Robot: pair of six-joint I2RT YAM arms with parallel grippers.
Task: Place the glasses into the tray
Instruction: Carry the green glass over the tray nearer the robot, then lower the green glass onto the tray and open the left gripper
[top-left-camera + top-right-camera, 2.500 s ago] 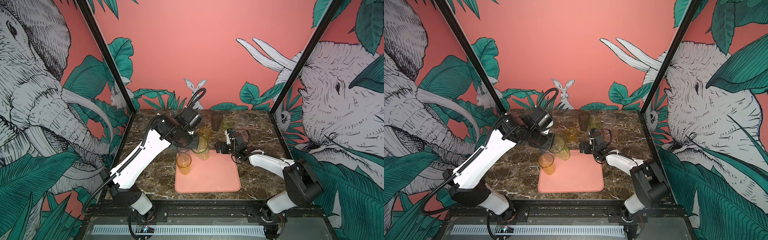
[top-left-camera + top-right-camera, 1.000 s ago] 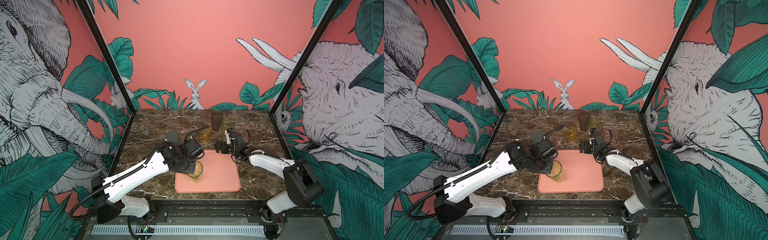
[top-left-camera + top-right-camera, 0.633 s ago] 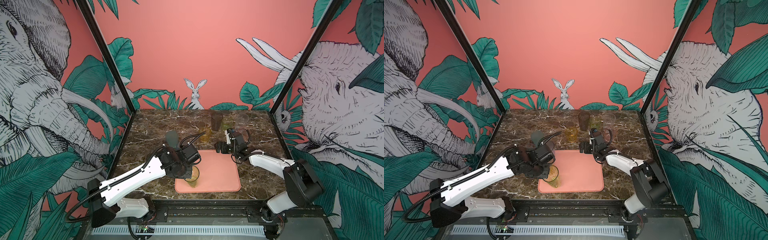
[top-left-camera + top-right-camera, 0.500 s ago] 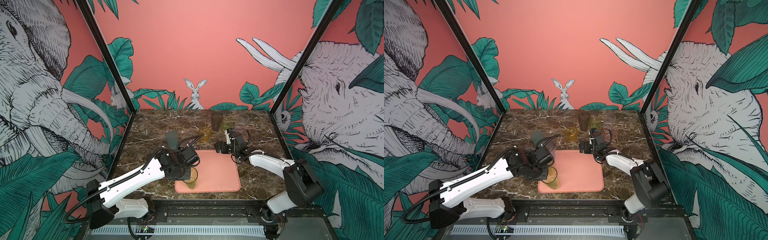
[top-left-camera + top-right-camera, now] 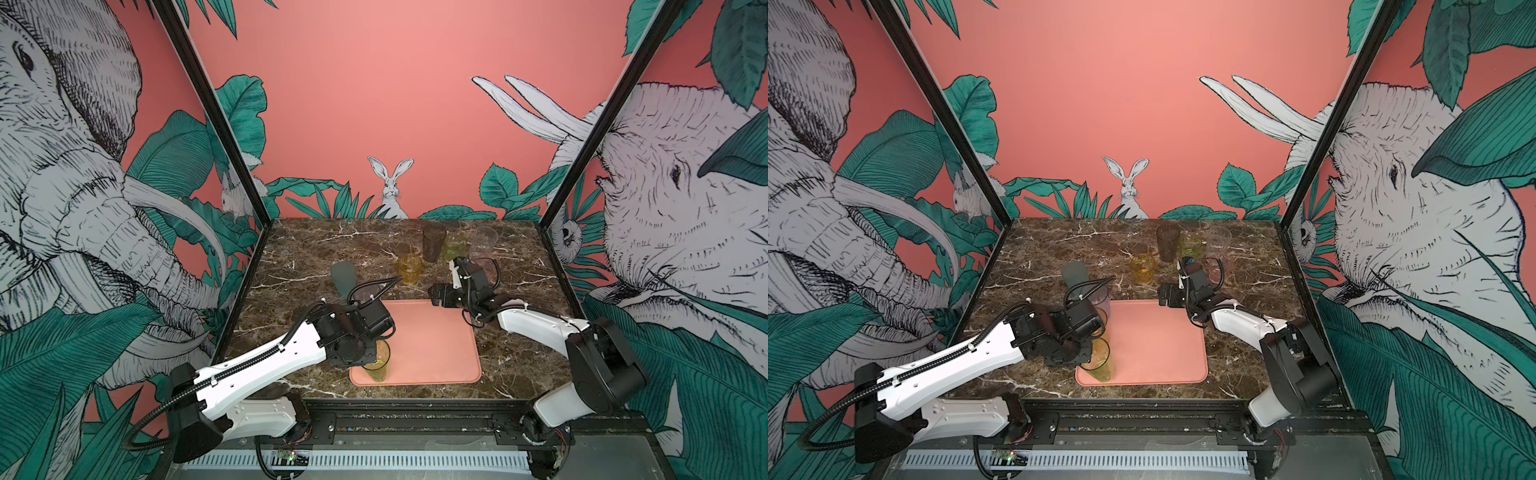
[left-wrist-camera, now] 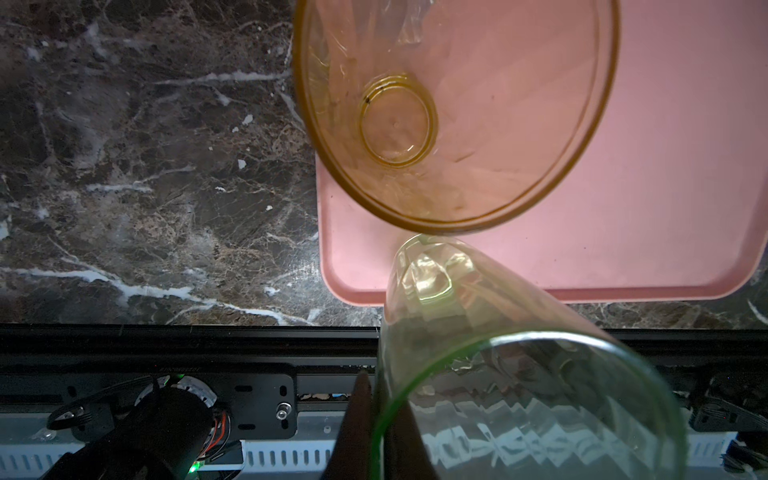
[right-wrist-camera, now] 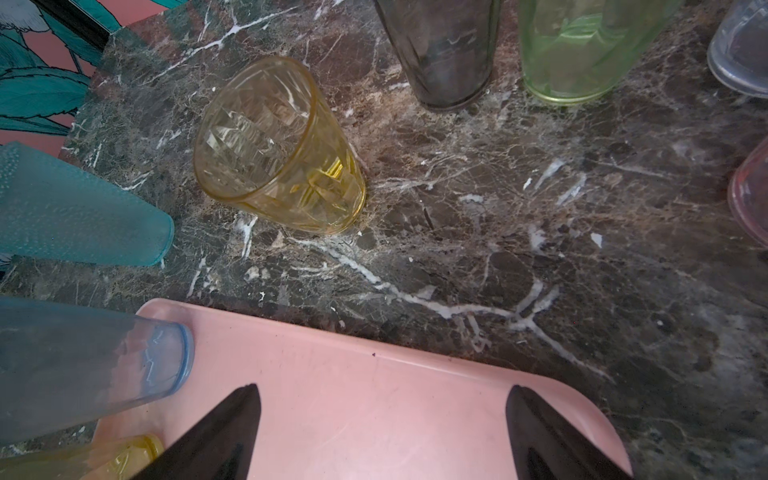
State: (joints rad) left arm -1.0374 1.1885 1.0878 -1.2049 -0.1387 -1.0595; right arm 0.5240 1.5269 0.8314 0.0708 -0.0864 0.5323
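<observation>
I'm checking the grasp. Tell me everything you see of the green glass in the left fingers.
The green glass is a tall, clear, faceted tumbler with a green-tinted rim, empty and roughly upright. The left fingers pinch its rim wall, one inside, one outside. Its base is at the near left corner of the tray, close beside an amber glass.

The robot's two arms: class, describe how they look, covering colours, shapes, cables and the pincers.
Both arms, left arm and right arm, have smooth white shell links joined by chunky black rounded joints. A black ribbed cable loops along the left one; thinner black wires arch over its wrist. The left pincer and right pincer are dark and taper to points.
</observation>
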